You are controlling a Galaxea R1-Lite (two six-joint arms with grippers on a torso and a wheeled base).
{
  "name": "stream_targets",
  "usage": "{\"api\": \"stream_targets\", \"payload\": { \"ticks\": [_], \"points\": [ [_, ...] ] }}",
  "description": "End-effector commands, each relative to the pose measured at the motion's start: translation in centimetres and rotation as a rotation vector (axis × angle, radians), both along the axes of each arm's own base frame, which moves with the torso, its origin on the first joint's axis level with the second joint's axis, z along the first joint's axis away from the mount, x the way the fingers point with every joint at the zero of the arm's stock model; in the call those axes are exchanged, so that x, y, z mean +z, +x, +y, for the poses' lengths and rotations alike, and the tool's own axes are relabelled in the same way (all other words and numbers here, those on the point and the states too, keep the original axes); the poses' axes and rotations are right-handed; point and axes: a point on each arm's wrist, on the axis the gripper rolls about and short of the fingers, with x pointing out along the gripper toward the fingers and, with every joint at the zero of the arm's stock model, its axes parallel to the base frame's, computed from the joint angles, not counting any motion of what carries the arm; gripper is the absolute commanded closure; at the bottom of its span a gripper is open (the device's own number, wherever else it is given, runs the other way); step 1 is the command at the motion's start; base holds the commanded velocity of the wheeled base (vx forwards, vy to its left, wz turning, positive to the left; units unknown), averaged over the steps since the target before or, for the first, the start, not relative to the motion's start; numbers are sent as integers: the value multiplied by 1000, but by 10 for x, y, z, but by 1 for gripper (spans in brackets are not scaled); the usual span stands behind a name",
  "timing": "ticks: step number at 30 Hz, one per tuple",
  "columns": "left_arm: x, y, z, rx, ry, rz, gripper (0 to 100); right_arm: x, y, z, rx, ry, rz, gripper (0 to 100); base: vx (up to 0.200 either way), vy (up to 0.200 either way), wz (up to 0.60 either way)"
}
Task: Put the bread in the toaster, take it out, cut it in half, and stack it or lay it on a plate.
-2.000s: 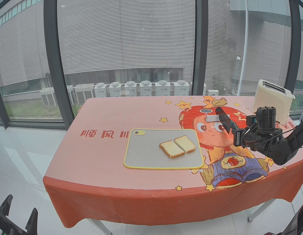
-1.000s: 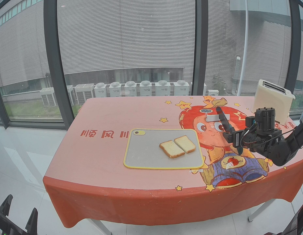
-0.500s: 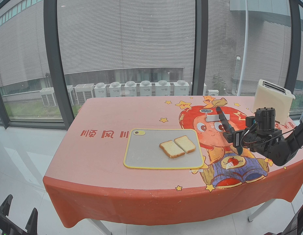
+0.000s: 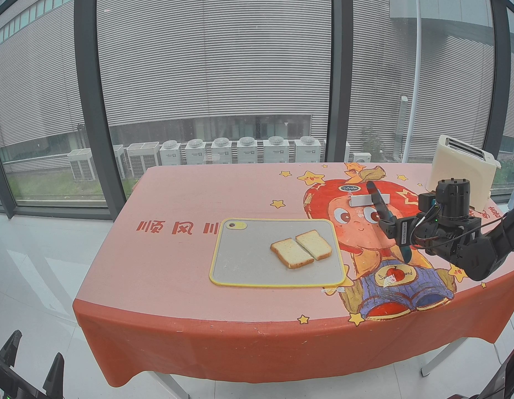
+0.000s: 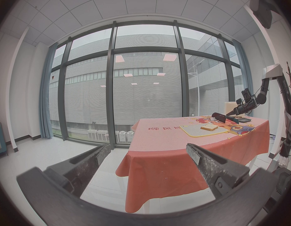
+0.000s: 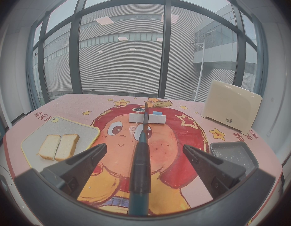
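Two toasted bread halves (image 4: 301, 248) (image 6: 57, 146) lie side by side on the grey, yellow-edged cutting board (image 4: 246, 256) (image 6: 76, 127). The cream toaster (image 4: 462, 170) (image 6: 231, 105) stands at the table's far right. A dark-handled knife (image 4: 382, 206) (image 6: 141, 160) lies on the tablecloth with its tip on a white rest (image 4: 359, 200) (image 6: 156, 118). My right gripper (image 4: 394, 229) (image 6: 144, 148) hovers open over the knife handle, its fingers wide on either side and not touching it. My left gripper (image 4: 29, 364) (image 5: 148, 151) hangs open above table height, off the table's left front.
A dark grey tray (image 6: 235, 153) sits on the cloth in front of the toaster, near the right gripper. The left half of the table (image 4: 174, 250) has bare cloth. Large windows stand behind the table's far edge.
The right gripper tilted the knife down onto the cloth and the rest, let go of it, and has since risen slightly. Bread, board and left arm have not moved.
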Motion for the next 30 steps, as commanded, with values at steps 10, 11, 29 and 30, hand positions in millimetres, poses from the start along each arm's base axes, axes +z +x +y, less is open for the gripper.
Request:
{"api": "stream_targets", "payload": {
  "ticks": [10, 11, 29, 30],
  "points": [
    [-5, 1, 0, 0, 0, 19, 0, 18, -26, 21, 89, 15, -42, 0, 0, 0, 0],
    [-5, 1, 0, 0, 0, 19, 0, 19, -26, 22, 91, 15, -46, 0, 0, 0, 0],
    [-5, 1, 0, 0, 0, 19, 0, 6, -29, 58, 203, -4, -7, 0, 0, 0, 0],
    [-5, 1, 0, 0, 0, 19, 0, 7, -25, 59, 202, -2, -11, 0, 0, 0, 0]
  ]
}}
